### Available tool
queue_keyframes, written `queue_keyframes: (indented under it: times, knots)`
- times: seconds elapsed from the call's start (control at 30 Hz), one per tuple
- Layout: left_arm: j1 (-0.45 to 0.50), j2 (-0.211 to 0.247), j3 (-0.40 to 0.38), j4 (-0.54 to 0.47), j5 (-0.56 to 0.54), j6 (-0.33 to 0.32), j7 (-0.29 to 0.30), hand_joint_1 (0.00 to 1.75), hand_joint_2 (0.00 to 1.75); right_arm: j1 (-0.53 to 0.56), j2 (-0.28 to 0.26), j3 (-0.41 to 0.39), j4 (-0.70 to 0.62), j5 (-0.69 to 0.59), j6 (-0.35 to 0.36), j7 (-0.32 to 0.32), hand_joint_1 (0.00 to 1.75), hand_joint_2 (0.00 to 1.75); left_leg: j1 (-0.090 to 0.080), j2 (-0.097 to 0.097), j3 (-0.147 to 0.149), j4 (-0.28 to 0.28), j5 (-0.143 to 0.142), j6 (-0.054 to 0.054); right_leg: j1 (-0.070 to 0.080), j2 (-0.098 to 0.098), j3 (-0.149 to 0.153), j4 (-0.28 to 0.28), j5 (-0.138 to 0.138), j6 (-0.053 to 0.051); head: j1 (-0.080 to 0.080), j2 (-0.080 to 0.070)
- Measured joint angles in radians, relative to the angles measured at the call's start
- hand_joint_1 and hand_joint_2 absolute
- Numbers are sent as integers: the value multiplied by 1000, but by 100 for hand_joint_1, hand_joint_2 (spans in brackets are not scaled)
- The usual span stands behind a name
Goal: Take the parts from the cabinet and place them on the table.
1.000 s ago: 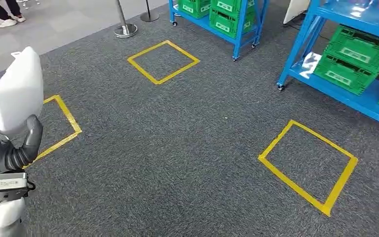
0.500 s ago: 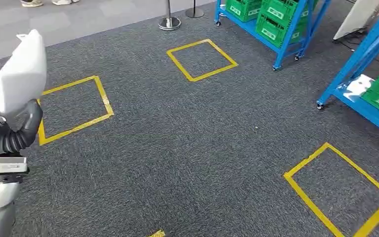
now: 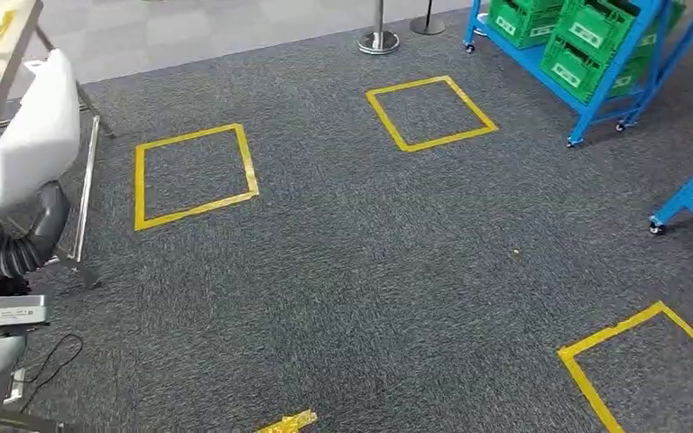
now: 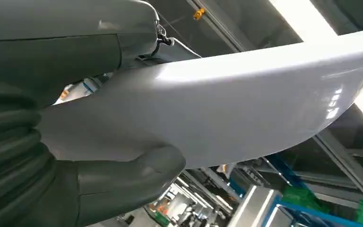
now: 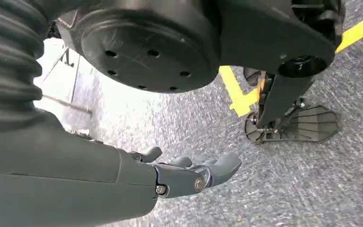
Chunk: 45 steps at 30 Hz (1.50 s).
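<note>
Dark grey carpet [image 3: 370, 271] fills most of the head view, marked with yellow tape squares [image 3: 194, 176]: one upper left of centre, one upper centre, and a partial one at the lower right edge. A blue wheeled shelf [image 3: 595, 81] stacked with green crates [image 3: 586, 41] stands in the upper right corner. A metal table [image 3: 0, 54] runs along the upper left edge. At the left edge, the left hand [image 3: 23, 239] grips a white curved part [image 3: 32, 144], held upright in front of the table. In the left wrist view, the thumb [image 4: 137, 177] presses against the part's glossy surface. The right hand [image 5: 189, 172] hangs above the carpet, fingers [image 5: 222, 165] loosely spread, holding nothing.
</note>
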<state>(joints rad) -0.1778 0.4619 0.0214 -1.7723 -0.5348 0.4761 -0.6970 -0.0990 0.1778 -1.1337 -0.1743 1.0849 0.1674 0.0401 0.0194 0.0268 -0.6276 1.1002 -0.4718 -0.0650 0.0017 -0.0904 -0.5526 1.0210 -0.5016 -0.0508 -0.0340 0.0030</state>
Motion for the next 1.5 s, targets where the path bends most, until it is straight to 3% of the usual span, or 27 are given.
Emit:
queue_keyframes:
  times: [0.03,0.07,0.2,0.27,0.3,0.37,0.4,0.5,0.53,0.57,0.7,0.73,0.77,0.8,0.87,0.9,0.93,1.0,1.03,1.07,1.2,1.23,1.27,1.3,1.4,1.43,1.5]
  knots:
    - [-1,3,-1,-1,2,1,0,175,175,0,0,0,0,-1,0,-1,0,175,-2,48,39,-75,8,6,3,-10,3,4,-5,5,0,0]
    - [-2,7,-3,-2,3,4,0,175,175,0,0,0,0,-4,-1,-2,0,175,-8,55,46,-79,8,18,9,-20,4,9,-12,13,2,0]
    - [0,26,-11,-2,3,13,0,175,175,-6,0,-2,0,-5,-1,-3,0,175,-7,-2,40,-84,17,46,8,-63,14,4,-19,34,1,0]
    - [-3,26,-13,-4,0,21,0,175,175,-5,0,-4,0,-6,-1,-4,0,175,-3,-19,38,-88,23,60,-2,43,-14,72,-63,44,3,0]
    - [-2,24,-14,-4,-3,23,0,175,175,-4,0,-5,0,-6,-1,-4,0,175,-3,-32,36,-88,24,64,-3,73,-55,157,-106,46,5,0]
    - [6,23,-19,-4,-7,24,0,175,175,0,0,-5,0,-6,-2,-4,0,175,-4,-59,31,-86,25,65,-3,87,-134,305,-159,48,5,0]
    - [9,23,-21,-4,-8,26,0,175,175,1,0,-5,0,-7,-1,-4,0,175,-4,-73,29,-84,25,64,-3,88,-148,325,-153,47,5,0]
    - [21,23,-22,-4,-8,30,0,175,175,0,0,-5,0,-6,-4,-5,0,175,-3,-118,29,-77,26,60,-9,108,-62,131,-28,41,5,0]
    - [22,23,-22,-4,-8,31,0,175,175,1,0,-5,0,-5,-5,-5,0,175,0,-131,26,-74,25,55,-14,159,-21,44,4,39,5,0]
    - [23,23,-22,-4,-8,31,0,175,175,2,0,-5,0,-5,-8,-5,0,175,-6,-142,19,-68,23,46,-13,192,-15,24,-12,41,4,0]
    - [42,26,-17,-4,-8,34,0,175,175,0,1,-6,0,-5,-11,-6,0,175,4,-192,4,-85,39,12,-9,137,-9,10,1,14,4,0]
    - [48,26,-13,-3,-8,36,0,175,175,-1,1,-6,0,-6,-12,-7,0,175,4,-159,3,-72,34,14,-10,117,-1,0,8,7,3,0]
    - [46,25,-8,-3,-8,38,0,175,175,0,1,-6,0,-6,-12,-10,0,175,-3,-95,-15,-39,5,13,-9,108,1,-5,10,0,-3,0]
    - [45,24,-8,-3,-8,38,0,175,175,1,1,-6,0,-6,-12,-10,0,175,-4,-62,-46,26,-36,9,-5,93,1,-6,10,-5,-4,0]
    - [53,20,-8,-1,-14,38,0,175,175,5,2,-6,0,-6,-12,-10,0,175,0,-37,-116,180,-101,4,1,61,1,-5,8,-10,-4,0]
    - [55,18,-8,1,-17,38,0,175,175,7,2,-6,0,-6,-12,-10,0,175,1,-34,-133,216,-106,2,2,45,1,-5,6,-10,-4,0]
    - [56,16,-8,2,-19,38,0,175,175,7,2,-6,0,-6,-12,-10,0,175,1,-31,-122,200,-88,1,2,30,2,-5,4,-9,-4,0]
    - [55,15,-8,2,-20,38,0,175,175,6,2,-6,0,-6,-12,-11,0,175,2,-13,-40,54,-16,1,2,2,5,-2,-1,-5,-4,0]
    - [55,15,-8,2,-21,38,0,175,175,5,3,-6,0,-6,-12,-11,0,175,1,26,16,-40,16,2,2,-9,8,2,-6,0,-4,0]
    - [53,15,-8,3,-23,37,0,175,175,6,2,-6,0,-7,-12,-10,0,175,-8,65,30,-68,7,12,9,-19,8,6,-12,7,-4,0]
    - [51,13,-5,2,-28,33,2,175,175,1,3,-6,0,-8,-13,-10,0,175,-12,13,26,-72,19,39,10,-64,22,4,-19,26,-3,0]
    - [51,14,-4,2,-29,32,1,175,175,-2,3,-7,0,-8,-13,-9,0,175,-2,3,32,-81,24,48,4,-36,22,11,-28,38,-2,0]
    - [43,14,-3,3,-29,32,2,175,175,-2,3,-7,0,-10,-13,-10,0,175,-1,-9,31,-83,26,56,-1,38,11,45,-51,43,-2,0]
    - [35,13,-3,4,-29,31,2,175,175,-1,3,-9,0,-11,-13,-9,0,175,-1,-19,28,-82,29,62,-2,72,-22,109,-88,43,1,0]
    - [31,8,-6,8,-29,30,1,175,175,1,3,-14,0,-16,-14,-8,0,175,-3,-59,21,-81,31,65,-2,89,-135,320,-163,45,1,0]
    - [31,6,-7,9,-29,30,1,175,175,2,3,-16,0,-18,-13,-8,0,175,-3,-74,20,-80,32,64,-3,90,-139,321,-146,44,1,0]
    - [30,2,-7,11,-29,29,1,175,175,0,3,-18,0,-18,-14,-10,0,175,-1,-105,20,-76,33,61,-5,96,-81,189,-60,38,2,0]
